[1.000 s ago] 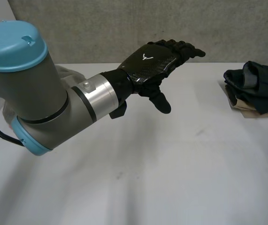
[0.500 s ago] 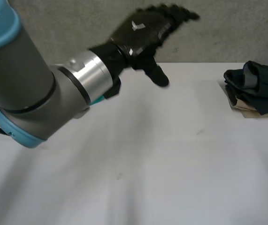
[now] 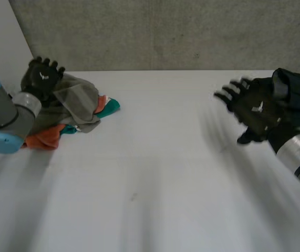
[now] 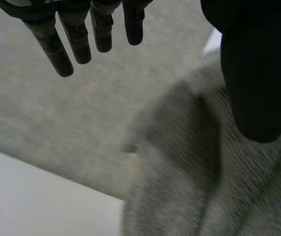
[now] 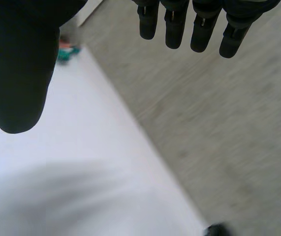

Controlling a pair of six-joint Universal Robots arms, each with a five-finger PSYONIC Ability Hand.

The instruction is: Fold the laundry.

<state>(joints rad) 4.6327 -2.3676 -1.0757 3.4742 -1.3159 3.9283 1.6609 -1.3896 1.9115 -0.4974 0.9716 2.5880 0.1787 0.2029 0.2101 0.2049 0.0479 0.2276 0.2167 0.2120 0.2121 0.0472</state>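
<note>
A loose heap of laundry [image 3: 73,107] lies at the table's far left: a grey garment on top, orange and teal pieces under it. My left hand [image 3: 40,77] hovers over the heap's far left side, fingers straight and open; in the left wrist view the grey garment [image 4: 214,182] lies under its thumb [image 4: 253,73] and nothing is gripped. My right hand [image 3: 252,111] is raised over the table's right side, fingers spread and empty, just in front of a folded stack of dark garments [image 3: 291,97].
The folded dark stack rests on a tan piece [image 3: 289,126] at the table's right edge. A grey wall [image 3: 165,31] runs behind the white table [image 3: 155,184]. In the right wrist view the laundry heap [image 5: 67,49] shows far off beside the thumb.
My left arm has swung from the middle of the table to the far left, uncovering the laundry heap. My right hand has come into view at the right.
</note>
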